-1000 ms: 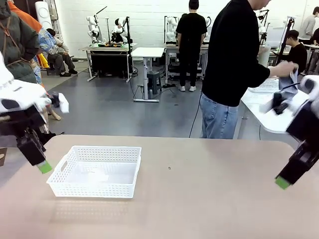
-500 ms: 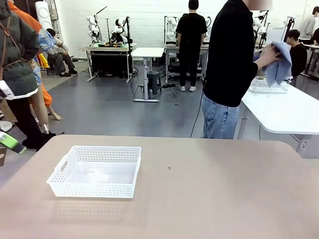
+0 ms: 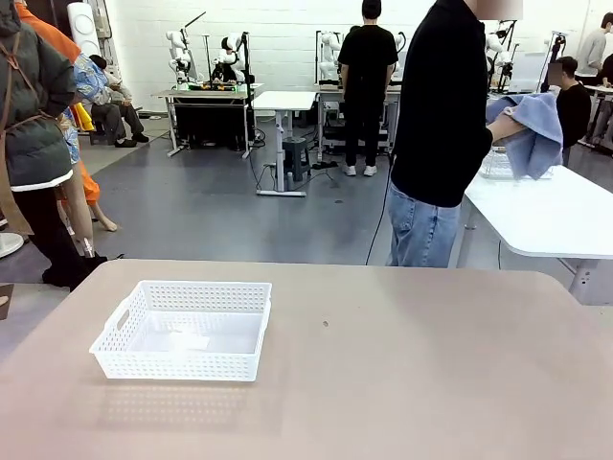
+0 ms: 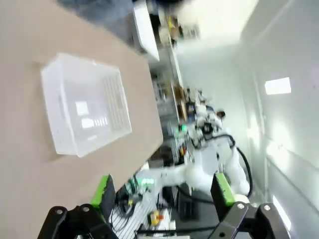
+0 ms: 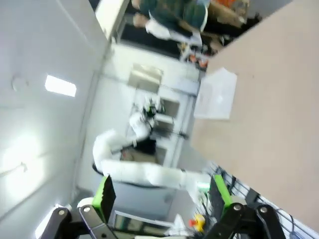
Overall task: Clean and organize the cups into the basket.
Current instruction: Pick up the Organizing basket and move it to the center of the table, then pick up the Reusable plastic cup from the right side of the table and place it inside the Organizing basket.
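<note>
Heads up on this one: the tan table [image 3: 402, 383] was bare apart from the white basket [image 3: 182, 331], which sat flat and empty out at about 9 o'clock from the table's middle. The person [image 3: 445, 115] stood past the far edge at roughly 1 o'clock, turned toward the white side table [image 3: 546, 216] at 3 o'clock, with a blue cloth [image 3: 532, 129] bunched up at chest height. Whatever was inside that cloth was hidden, so I couldn't tell you if it was one of the cups. Your left gripper [image 4: 162, 191] was spread wide with nothing between its green pads [image 4: 103, 191], looking slantwise at the basket from well off. Your right gripper [image 5: 162, 191] was just as wide and empty, farther away again. My guess at what could bite you is the handover. A freshly wiped tumbler is smooth and maybe damp, so a shallow pinch near the rim could let it slide out. That basket also looked light, so clipping its wall on the way in would probably shove it across the table. And both wrist views were tilted and smeary, so judging the reach from them alone would be dicey.
</note>
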{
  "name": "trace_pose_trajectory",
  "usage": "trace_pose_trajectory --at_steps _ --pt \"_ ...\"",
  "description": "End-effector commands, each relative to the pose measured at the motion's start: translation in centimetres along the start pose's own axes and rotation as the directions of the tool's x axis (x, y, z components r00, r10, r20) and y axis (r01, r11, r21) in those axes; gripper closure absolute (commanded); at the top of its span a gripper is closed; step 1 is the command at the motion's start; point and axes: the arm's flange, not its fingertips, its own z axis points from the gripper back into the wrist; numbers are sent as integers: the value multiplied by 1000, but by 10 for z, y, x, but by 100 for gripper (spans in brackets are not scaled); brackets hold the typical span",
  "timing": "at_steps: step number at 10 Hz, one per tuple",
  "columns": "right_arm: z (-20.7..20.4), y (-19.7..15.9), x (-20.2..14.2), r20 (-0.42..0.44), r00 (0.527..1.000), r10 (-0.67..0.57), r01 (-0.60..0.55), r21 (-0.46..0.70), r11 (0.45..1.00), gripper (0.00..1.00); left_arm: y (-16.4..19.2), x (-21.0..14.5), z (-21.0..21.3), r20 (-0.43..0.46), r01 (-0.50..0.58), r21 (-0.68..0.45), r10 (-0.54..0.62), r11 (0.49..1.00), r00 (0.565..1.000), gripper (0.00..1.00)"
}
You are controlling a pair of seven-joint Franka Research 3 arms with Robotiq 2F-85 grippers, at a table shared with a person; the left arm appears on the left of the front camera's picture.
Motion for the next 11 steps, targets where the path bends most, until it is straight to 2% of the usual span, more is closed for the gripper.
trace_pose_trajectory --at_steps 1,3,6,7,8,11 --pt "21 20 -12 121 993 5 -4 -10 1000 0 -18 -5 21 114 7 63 -14 998 993 0" --pt "55 32 -29 173 984 31 -29 -19 999 0 -25 -19 44 182 1 81 -16 997 983 0" --pt "84 36 -44 206 977 49 -32 -82 996 0 -48 -31 47 249 4 129 -36 992 968 0" --pt "77 36 -41 204 977 67 -43 -119 992 0 -61 -30 35 227 98 139 -128 985 965 0" --pt "82 43 -44 227 974 26 -14 -54 998 0 -39 -26 61 202 22 113 -45 993 978 0" --pt "82 43 -44 227 974 26 -14 -54 998 0 -39 -26 61 202 22 113 -45 993 978 0"
